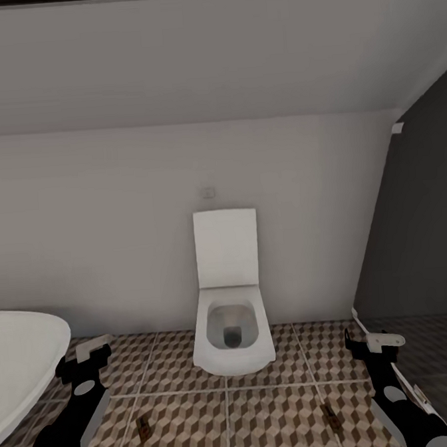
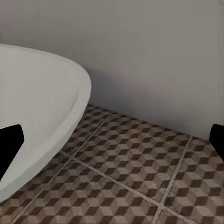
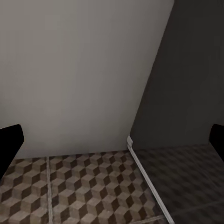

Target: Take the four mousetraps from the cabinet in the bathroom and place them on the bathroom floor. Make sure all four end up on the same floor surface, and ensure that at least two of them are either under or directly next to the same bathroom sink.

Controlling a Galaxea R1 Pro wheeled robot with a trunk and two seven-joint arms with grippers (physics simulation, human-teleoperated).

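Two mousetraps on the tiles before the toilet

Two mousetraps lie flat on the bathroom floor (image 1: 264, 421), both in the row of tiles nearest the lower edge of the head view. One mousetrap (image 1: 142, 427) lies on the tile near the left arm, a tile-joint away from the toilet's front. The other mousetrap (image 1: 330, 418) lies close to the right arm, on the tile right of the toilet. They are well apart from each other, with the toilet (image 1: 231, 329) standing between and behind them against the grey wall (image 1: 117, 224), its lid raised.

A rounded white sink (image 1: 20, 364) curves in at the left edge, above the floor; in the left wrist view the sink (image 2: 37, 121) overhangs the patterned tiles (image 2: 130, 172) near the wall. A dark panel (image 1: 418, 236) rises at the right edge of the floor, and the right wrist view shows it meeting the tiles (image 3: 84, 191) along a pale strip.

The left gripper (image 1: 86, 356) hangs above the tiles beside the sink, its fingers spread with nothing between them. The right gripper (image 1: 375, 339) hangs near the dark panel; its fingers also seem to stand apart and bare, though in the head view they are small and hard to read
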